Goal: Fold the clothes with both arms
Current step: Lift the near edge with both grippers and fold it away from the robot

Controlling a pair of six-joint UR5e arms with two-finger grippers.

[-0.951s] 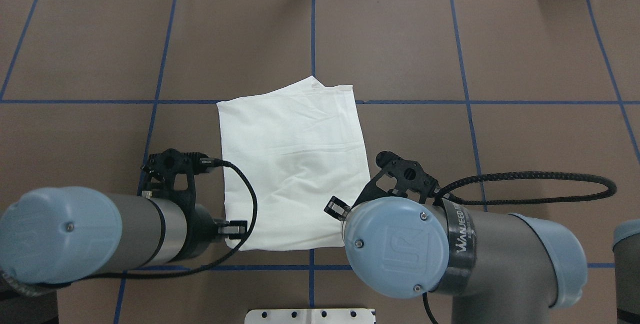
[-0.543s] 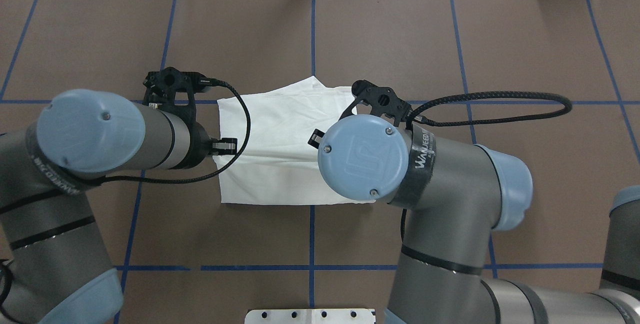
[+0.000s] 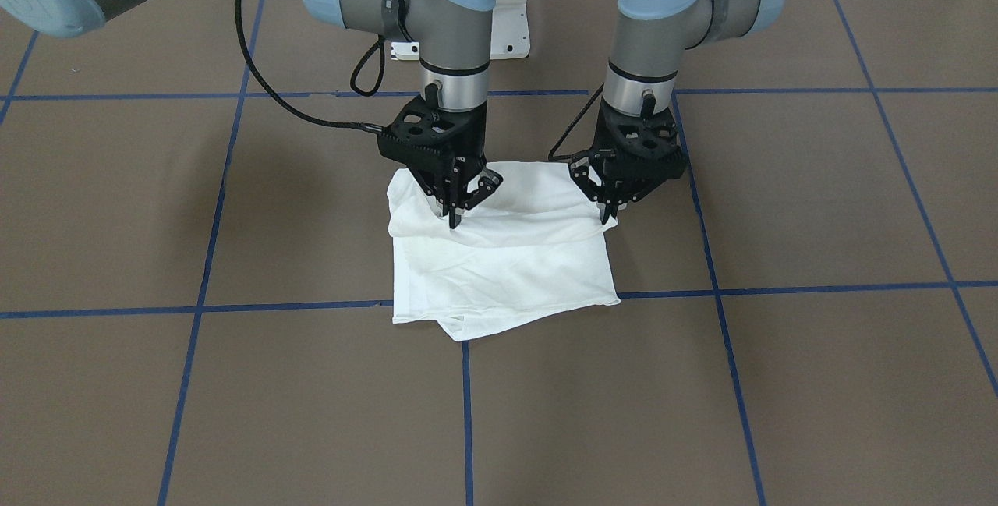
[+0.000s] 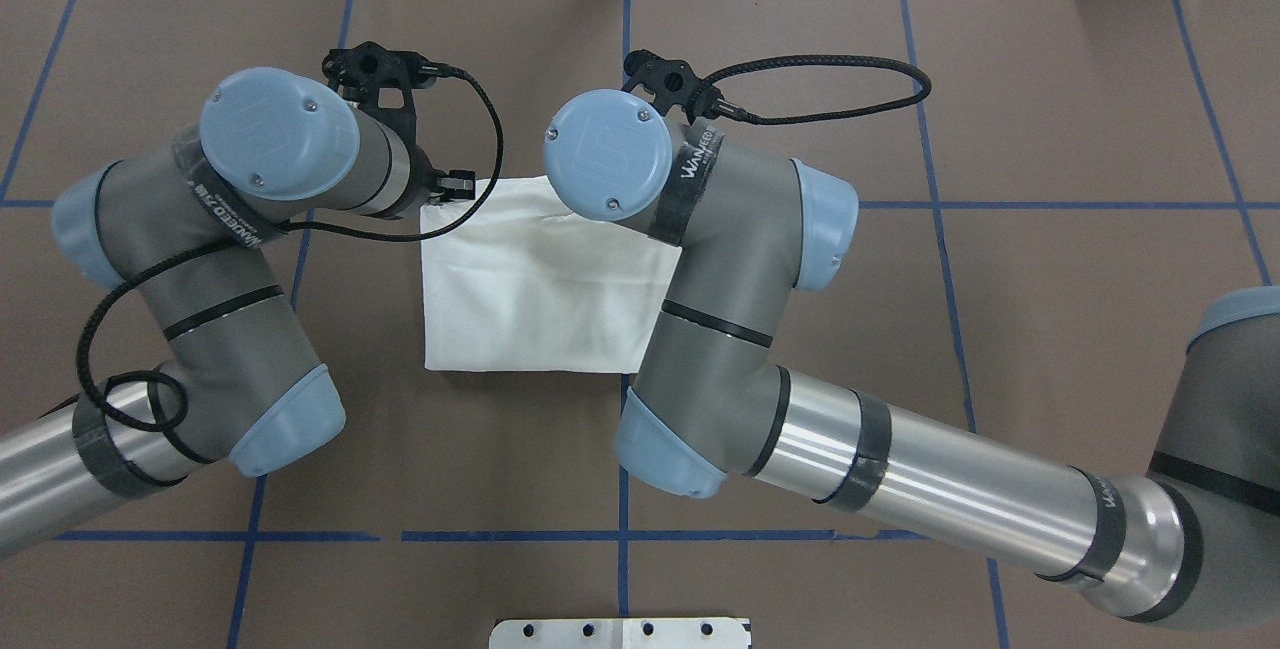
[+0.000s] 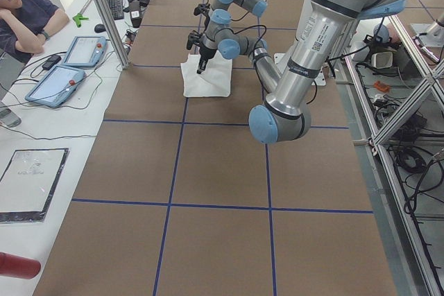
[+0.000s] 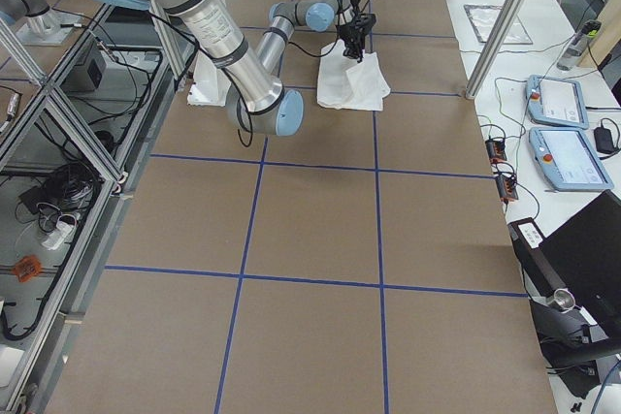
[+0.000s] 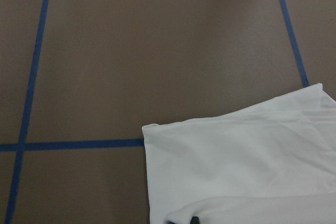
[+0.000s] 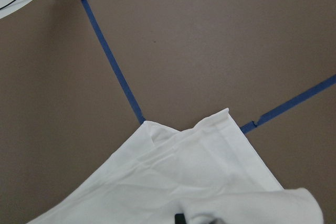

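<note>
The white T-shirt (image 3: 507, 272) lies folded in the middle of the brown table (image 3: 780, 381), with its robot-side edge lifted and carried over the lower layer. My left gripper (image 3: 607, 215) is shut on one end of that lifted edge. The right gripper (image 3: 454, 219) is shut on the other end. Both hang well above the cloth, pointing down. From overhead the shirt (image 4: 540, 289) shows as a short rectangle, and my wrists hide both sets of fingertips. The left wrist view shows the lower layer's corner (image 7: 236, 156); the right wrist view shows its far corners (image 8: 199, 166).
Blue tape lines (image 4: 625, 59) divide the table into squares. A white metal base plate (image 4: 620, 632) sits at the robot's edge. A person (image 5: 28, 12) sits at a side table with tablets (image 5: 55, 84). A cable loop (image 4: 850, 89) hangs off my right wrist.
Both arms have moved away from the robot, carrying the shirt's near edge up and over toward its far edge. The visible shirt has become shorter.
</note>
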